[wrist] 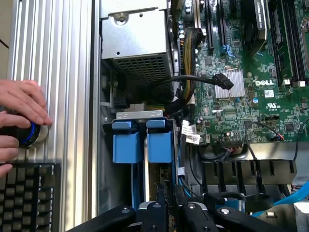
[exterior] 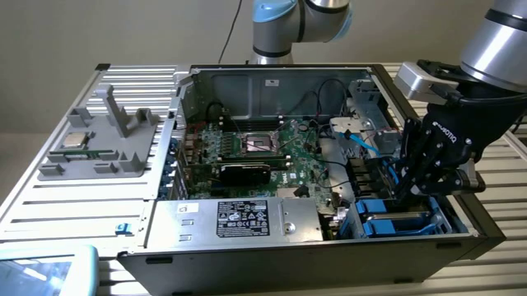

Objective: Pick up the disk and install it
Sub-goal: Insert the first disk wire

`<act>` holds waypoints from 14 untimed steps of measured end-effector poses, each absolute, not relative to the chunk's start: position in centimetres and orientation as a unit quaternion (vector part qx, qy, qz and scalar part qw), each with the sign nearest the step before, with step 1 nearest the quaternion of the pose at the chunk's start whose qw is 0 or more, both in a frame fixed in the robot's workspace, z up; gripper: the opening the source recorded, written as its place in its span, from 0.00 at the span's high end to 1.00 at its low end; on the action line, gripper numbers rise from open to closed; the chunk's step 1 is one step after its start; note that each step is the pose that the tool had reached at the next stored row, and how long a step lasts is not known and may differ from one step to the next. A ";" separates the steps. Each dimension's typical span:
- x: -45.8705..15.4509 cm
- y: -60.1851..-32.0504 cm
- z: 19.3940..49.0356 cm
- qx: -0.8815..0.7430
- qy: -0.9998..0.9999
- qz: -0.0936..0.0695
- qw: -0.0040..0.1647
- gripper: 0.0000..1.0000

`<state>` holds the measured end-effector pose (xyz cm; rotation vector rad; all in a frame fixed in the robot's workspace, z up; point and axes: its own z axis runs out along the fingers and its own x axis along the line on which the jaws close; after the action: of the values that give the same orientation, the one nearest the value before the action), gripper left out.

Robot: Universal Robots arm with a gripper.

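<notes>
Close to the disk (wrist: 159, 145), any grip on it unclear, the jaws sit in the drive bay (wrist: 107, 169) — walls close.

disk (wrist: 159, 145) blue frame | mobo (wrist: 251, 104) green | PSU (exterior: 303, 223) silver, blk label

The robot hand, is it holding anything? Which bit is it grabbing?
Can't tell. The hand is down among the blue disk carriers in the computer case, but any grip is hidden from view.
</notes>
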<state>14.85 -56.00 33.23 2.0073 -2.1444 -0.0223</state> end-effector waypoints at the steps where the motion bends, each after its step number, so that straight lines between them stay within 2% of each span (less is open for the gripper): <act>1: 14.8 -56.0 33.2 0.680 -0.726 -0.008 0.102 0.83; 14: 14.8 -56.1 33.8 0.680 -0.726 -0.007 0.101 0.83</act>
<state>14.80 -56.06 33.78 2.0084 -2.1459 -0.0206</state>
